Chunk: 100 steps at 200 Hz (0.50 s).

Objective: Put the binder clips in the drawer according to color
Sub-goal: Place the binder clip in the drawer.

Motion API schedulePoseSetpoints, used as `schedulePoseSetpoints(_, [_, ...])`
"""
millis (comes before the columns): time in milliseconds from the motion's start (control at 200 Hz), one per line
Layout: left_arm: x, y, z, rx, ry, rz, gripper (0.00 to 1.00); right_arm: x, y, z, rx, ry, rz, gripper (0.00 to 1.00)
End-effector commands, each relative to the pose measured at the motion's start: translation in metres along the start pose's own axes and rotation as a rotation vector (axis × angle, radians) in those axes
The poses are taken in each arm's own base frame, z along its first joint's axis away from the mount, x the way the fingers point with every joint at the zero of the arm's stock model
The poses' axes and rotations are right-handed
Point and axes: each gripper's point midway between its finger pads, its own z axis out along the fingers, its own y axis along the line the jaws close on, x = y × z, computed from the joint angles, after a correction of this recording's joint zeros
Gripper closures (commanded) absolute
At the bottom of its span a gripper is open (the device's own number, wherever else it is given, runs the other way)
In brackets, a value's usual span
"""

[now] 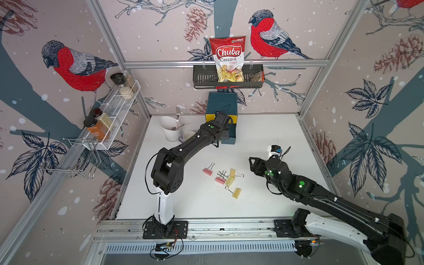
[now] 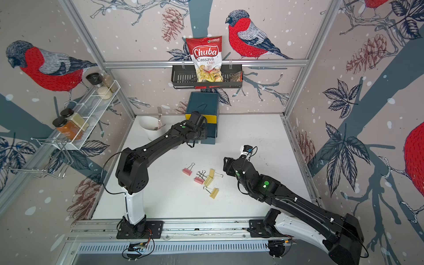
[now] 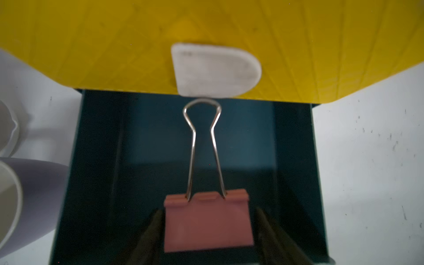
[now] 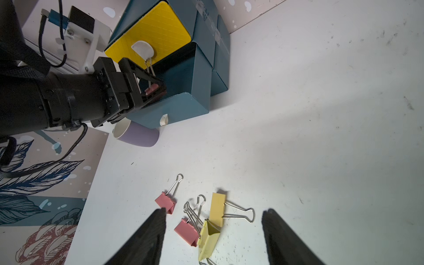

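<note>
Here, pink clip (image 3: 208, 224), silver wire handles (image 3: 215, 149)

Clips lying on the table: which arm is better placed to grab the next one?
Right. Its open jaws hang close to the loose clips, while the left arm is away at the drawer with a pink clip between its jaws.

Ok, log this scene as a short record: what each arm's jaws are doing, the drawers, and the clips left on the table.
Left jaws: either side of a pink binder clip with silver wire handles, over the pulled-out teal drawer; grip unclear
Right jaws: open, empty, aimed at the loose clips
Yellow drawer front: closed, directly above the open drawer
White table: two pink clips, three yellow clips
</note>
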Motion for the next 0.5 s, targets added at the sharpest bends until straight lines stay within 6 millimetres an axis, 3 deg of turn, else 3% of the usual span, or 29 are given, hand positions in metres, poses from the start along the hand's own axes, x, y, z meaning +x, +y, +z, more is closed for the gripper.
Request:
schedulePoseSetpoints(0, [-0.014, 0.001, -0.012, -0.007, -0.043, 0.024, 0.16, -0.003, 0.000, -0.001, 0.004, -0.010, 0.004, 0.27])
schedulePoseSetpoints(50, [-0.018, 0.003, -0.023, -0.006, -0.066, 0.018, 0.11, -0.002, 0.000, -0.001, 0.003, -0.007, 0.001, 0.26])
schedulePoseSetpoints(140, [-0.023, 0.010, -0.048, 0.001, -0.120, 0.018, 0.11, -0.002, 0.001, -0.001, 0.001, -0.007, -0.002, 0.26])
schedulePoseSetpoints(255, [-0.006, 0.023, -0.076, 0.032, -0.144, 0.084, 0.12, -0.003, 0.001, -0.003, -0.004, -0.009, -0.008, 0.26])
schedulePoseSetpoints(350, [0.032, 0.034, -0.081, 0.061, -0.067, 0.187, 0.12, -0.003, 0.001, -0.003, -0.008, -0.012, -0.010, 0.26])
schedulePoseSetpoints(495, [0.110, 0.056, -0.064, 0.062, 0.162, 0.341, 0.11, 0.001, 0.003, -0.001, -0.030, -0.003, -0.004, 0.26])
